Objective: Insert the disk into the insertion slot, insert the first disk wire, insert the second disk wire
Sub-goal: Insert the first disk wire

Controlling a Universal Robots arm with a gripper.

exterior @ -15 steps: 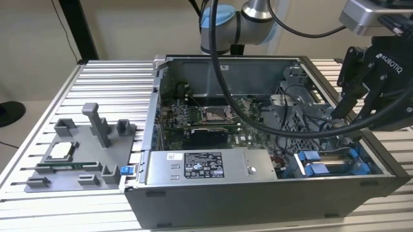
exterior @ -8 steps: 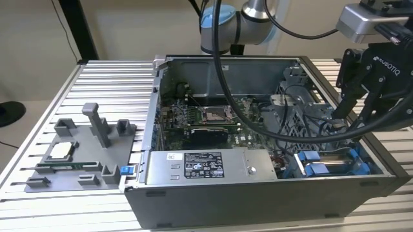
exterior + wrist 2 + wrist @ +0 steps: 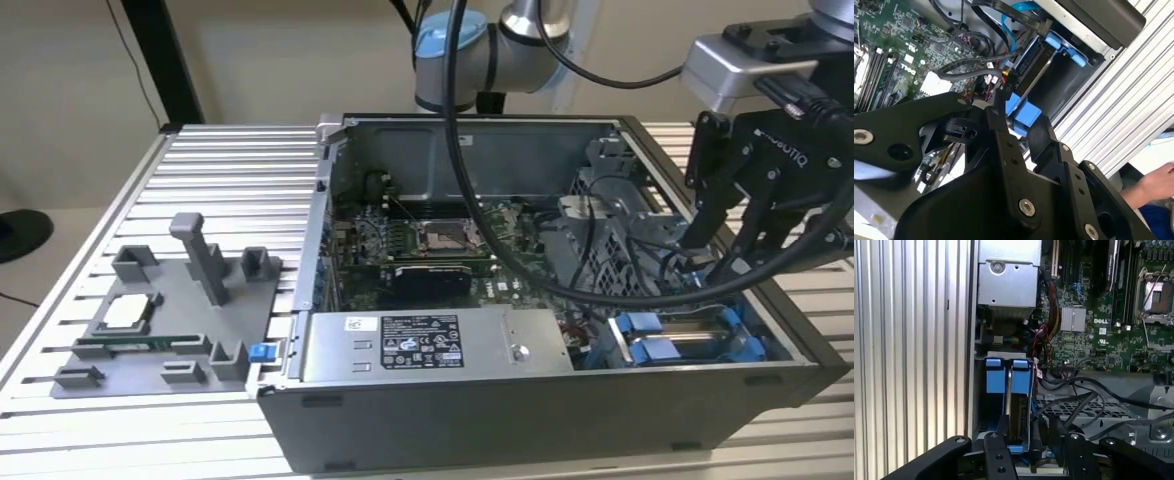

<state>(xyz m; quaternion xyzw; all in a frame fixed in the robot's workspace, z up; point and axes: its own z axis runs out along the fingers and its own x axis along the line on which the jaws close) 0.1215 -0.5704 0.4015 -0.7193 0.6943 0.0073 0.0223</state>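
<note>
One gripper (image 3: 1030,442) poised over near end of disk (image 3: 1017,412); disk on edge inside insertion slot (image 3: 995,376), long axis running away from gripper. Clamped or spread: spread.

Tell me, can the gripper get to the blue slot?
Probably yes. The gripper hangs just above the insertion slot, and the black cables run beside it, not over its opening.
</note>
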